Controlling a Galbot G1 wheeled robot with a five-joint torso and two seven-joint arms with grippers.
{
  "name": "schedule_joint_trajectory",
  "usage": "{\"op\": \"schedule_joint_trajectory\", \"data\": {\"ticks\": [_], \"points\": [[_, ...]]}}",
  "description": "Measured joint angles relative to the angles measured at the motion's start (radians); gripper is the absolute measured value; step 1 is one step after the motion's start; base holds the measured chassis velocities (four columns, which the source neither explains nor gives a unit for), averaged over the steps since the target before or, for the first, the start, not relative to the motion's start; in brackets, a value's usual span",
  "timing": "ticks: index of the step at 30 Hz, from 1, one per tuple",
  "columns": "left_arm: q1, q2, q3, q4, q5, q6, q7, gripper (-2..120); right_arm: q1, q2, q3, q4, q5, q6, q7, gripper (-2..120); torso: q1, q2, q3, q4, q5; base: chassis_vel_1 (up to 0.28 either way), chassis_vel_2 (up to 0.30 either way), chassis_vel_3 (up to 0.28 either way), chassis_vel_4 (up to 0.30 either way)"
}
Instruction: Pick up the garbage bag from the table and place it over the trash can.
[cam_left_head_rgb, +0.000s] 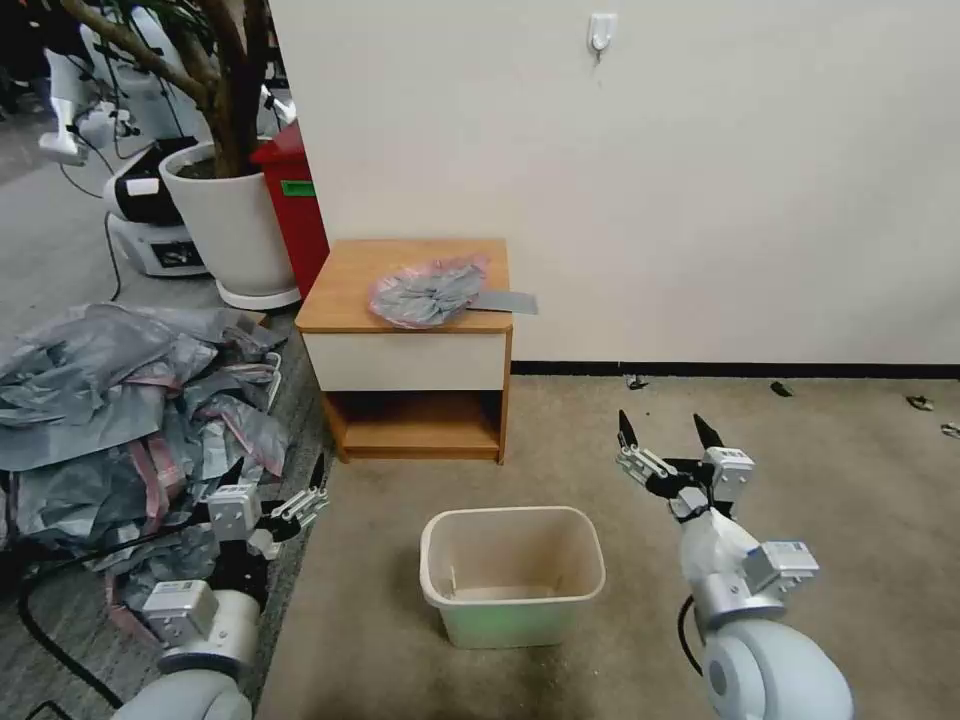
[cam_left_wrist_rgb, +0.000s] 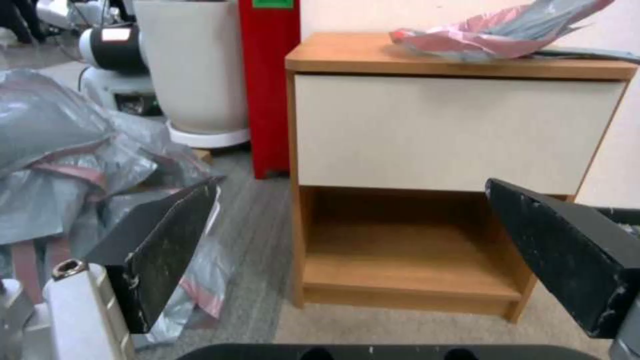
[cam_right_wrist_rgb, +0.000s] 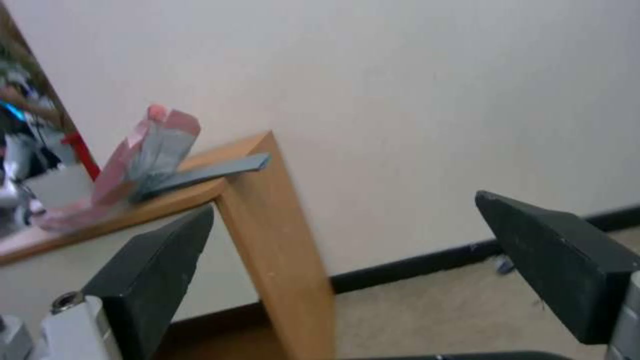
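The garbage bag (cam_left_head_rgb: 428, 290), crinkled grey with a pink rim, lies bunched on the right half of the table (cam_left_head_rgb: 345, 285) top, a flat grey strip of it sticking out past the table's right edge. The same garbage bag (cam_left_wrist_rgb: 497, 32) rests on the table (cam_left_wrist_rgb: 453, 135) seen from the left wrist, and the garbage bag (cam_right_wrist_rgb: 143, 155) also sits on the table (cam_right_wrist_rgb: 280, 250) corner in the right wrist view. The cream trash can (cam_left_head_rgb: 512, 572) stands upright on the carpet before the table. My left gripper (cam_left_head_rgb: 292, 488) is open, low at the left. My right gripper (cam_left_head_rgb: 667, 430) is open, right of the table.
A heap of grey-and-pink bags (cam_left_head_rgb: 120, 410) covers the floor at the left, beside my left arm. A red bin (cam_left_head_rgb: 298, 205) and a white planter pot (cam_left_head_rgb: 232, 225) stand behind the table's left side. A white wall (cam_left_head_rgb: 700, 180) runs behind. Small scraps (cam_left_head_rgb: 780, 389) lie along the baseboard.
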Motion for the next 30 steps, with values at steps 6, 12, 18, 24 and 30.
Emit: {"op": "schedule_joint_trajectory", "data": {"ticks": [6, 12, 18, 24, 30], "points": [[0.003, -0.01, -0.001, 0.004, 0.001, -0.002, 0.001, 100, 0.118, -0.059, -0.061, -0.039, 0.331, -0.091, 0.127, 99, 0.0, 0.0, 0.0, 0.0, 0.0001, 0.0, 0.0, 0.0, 0.0], [-0.002, -0.022, -0.002, 0.016, 0.0, -0.013, 0.004, 100, 0.3, -0.122, -0.113, -0.101, 0.84, -0.151, 0.316, 98, 0.0, 0.0, 0.0, 0.0001, 0.0001, 0.0, 0.0, 0.0, 0.0], [-0.008, -0.039, -0.007, 0.022, 0.0, -0.028, 0.022, 100, 0.446, -0.14, -0.142, -0.201, 1.146, -0.153, 0.424, 96, 0.0, 0.0, 0.0, 0.0, 0.0, 0.0, 0.0, 0.0, 0.0], [-0.024, -0.056, -0.015, 0.033, 0.0, -0.028, 0.028, 100, 0.617, -0.121, -0.175, -0.368, 1.3, -0.13, 0.473, 95, 0.0, 0.0, 0.0, 0.0, 0.0, 0.0, 0.0, 0.0, 0.0], [-0.031, -0.065, -0.027, 0.04, 0.0, -0.03, 0.029, 100, 0.745, -0.103, -0.209, -0.531, 1.284, -0.116, 0.458, 92, 0.0, 0.0, 0.0, 0.0002, 0.0, 0.0, 0.0, 0.0, 0.0]]}}
